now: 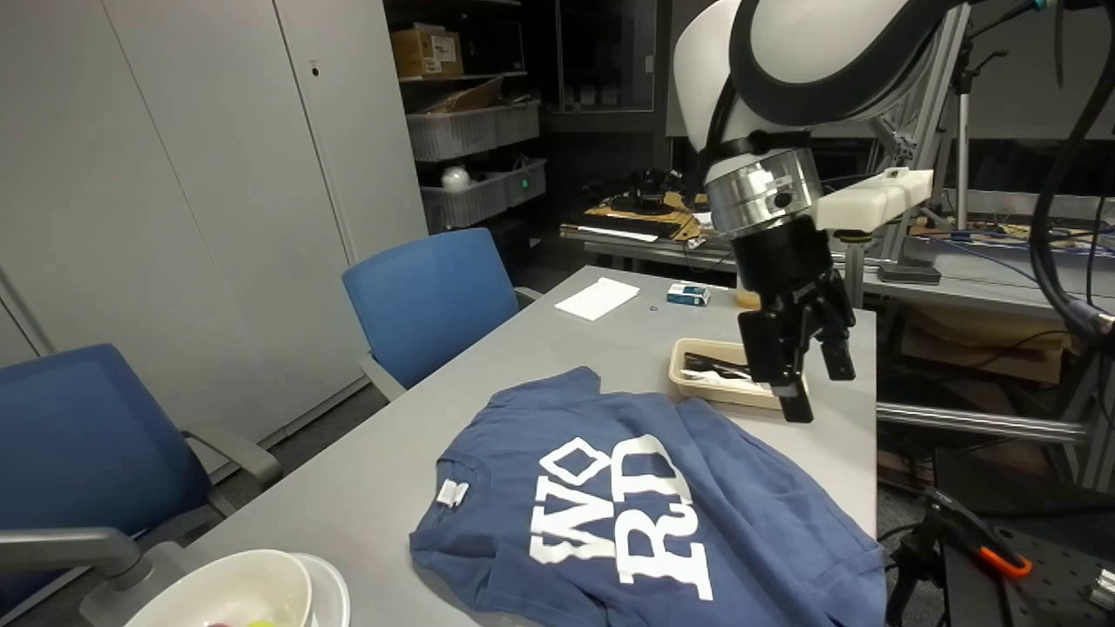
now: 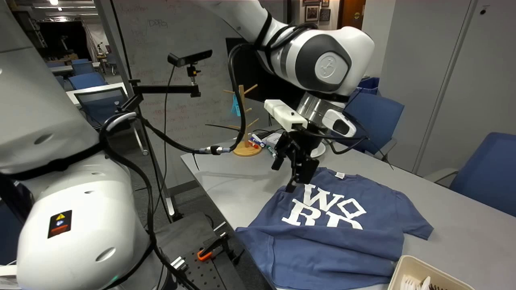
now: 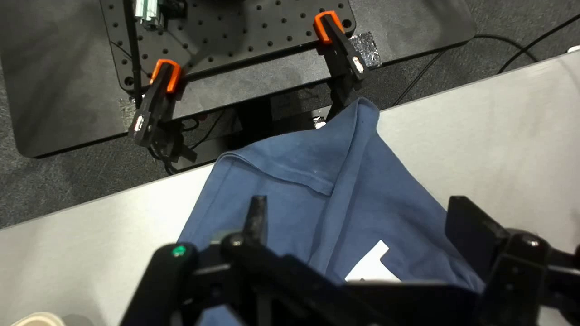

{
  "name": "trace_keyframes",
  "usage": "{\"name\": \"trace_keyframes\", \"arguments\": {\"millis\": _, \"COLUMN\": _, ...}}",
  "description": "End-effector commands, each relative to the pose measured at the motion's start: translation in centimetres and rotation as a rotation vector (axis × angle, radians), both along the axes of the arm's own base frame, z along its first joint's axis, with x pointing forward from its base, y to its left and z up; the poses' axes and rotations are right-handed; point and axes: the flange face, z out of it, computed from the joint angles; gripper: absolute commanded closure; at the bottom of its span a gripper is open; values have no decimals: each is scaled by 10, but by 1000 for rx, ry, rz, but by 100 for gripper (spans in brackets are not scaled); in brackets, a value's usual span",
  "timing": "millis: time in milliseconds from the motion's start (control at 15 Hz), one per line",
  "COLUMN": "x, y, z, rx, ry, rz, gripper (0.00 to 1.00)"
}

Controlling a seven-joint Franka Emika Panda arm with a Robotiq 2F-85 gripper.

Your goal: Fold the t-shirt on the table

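The blue t-shirt point(image 1: 649, 509) lies lettering-up on the counter point(image 1: 366, 492), its hem end at the edge and a long fold along one side. Above it hang the fingers point(image 3: 471, 235), spread well apart. A beige tray point(image 1: 730, 396) of cutlery point(image 1: 714, 369) sits just beside the t-shirt; a white bowl point(image 1: 261, 576) stands off the collar side.

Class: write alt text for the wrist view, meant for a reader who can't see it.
A blue t-shirt with white print lies partly folded on a grey table, one end past the edge; the open, empty gripper spans the bottom. Beyond the table, two orange-and-black clamps sit at corners of a perforated plate.
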Motion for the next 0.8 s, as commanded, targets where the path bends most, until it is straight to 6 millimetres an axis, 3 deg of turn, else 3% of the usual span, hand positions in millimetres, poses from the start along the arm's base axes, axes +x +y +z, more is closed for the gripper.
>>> {"name": "trace_keyframes", "arguments": {"millis": 0, "x": 0, "y": 0, "z": 0, "rx": 0, "ry": 1, "rz": 0, "gripper": 0}}
{"name": "trace_keyframes", "arguments": {"millis": 200, "x": 3, "y": -1, "z": 1, "rx": -14, "ry": -48, "rz": -24, "gripper": 0}}
{"name": "trace_keyframes", "arguments": {"millis": 267, "x": 24, "y": -2, "z": 66, "rx": -7, "ry": -76, "rz": -38, "gripper": 0}}
{"name": "trace_keyframes", "arguments": {"millis": 533, "x": 38, "y": -3, "z": 102, "rx": -35, "ry": -153, "rz": -96, "gripper": 0}}
{"name": "trace_keyframes", "arguments": {"millis": 733, "x": 22, "y": 7, "z": 112, "rx": -66, "ry": -137, "rz": -115, "gripper": 0}}
